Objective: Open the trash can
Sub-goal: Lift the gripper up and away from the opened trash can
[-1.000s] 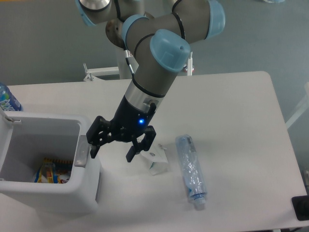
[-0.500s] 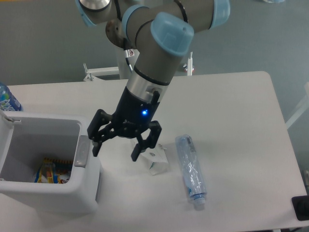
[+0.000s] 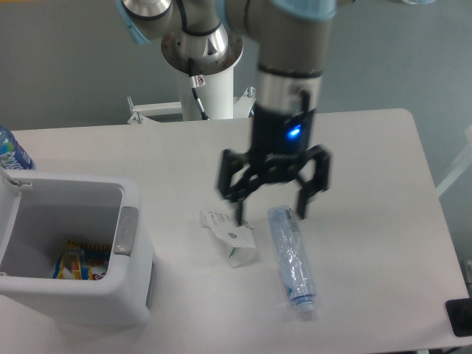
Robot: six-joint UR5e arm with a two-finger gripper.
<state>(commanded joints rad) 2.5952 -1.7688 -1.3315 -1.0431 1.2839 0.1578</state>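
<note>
Shifted right from the trash can (image 3: 66, 254), the claw (image 3: 271, 210) hangs spread wide, seemingly empty.

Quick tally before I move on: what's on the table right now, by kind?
Trash can, open, wrappers inside: 1
Clear plastic bottle lying on its side: 1
Blue-labelled bottle at the left edge, partly cut off: 1
Crumpled white carton: 1
Dark object at the right edge, too cropped to identify: 1
Total: 5
The gripper hangs open over the clear bottle.
</note>
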